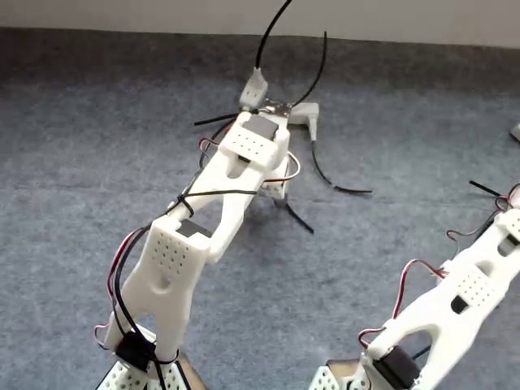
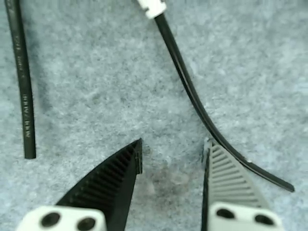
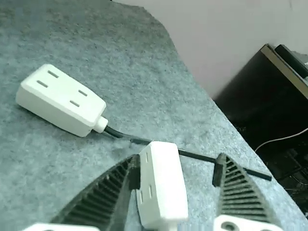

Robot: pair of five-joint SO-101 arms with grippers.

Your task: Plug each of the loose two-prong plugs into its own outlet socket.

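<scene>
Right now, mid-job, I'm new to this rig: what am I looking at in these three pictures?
Two white robot arms, left arm and right arm, sit at a grey table. The high view looks down on both; each other picture comes from a camera on an arm's wrist. The left hand is open over bare table, a black cord from a white plug passing beside one finger. The right hand is open, one white outlet block between its fingers, a second outlet block farther off. Nothing is held.
</scene>
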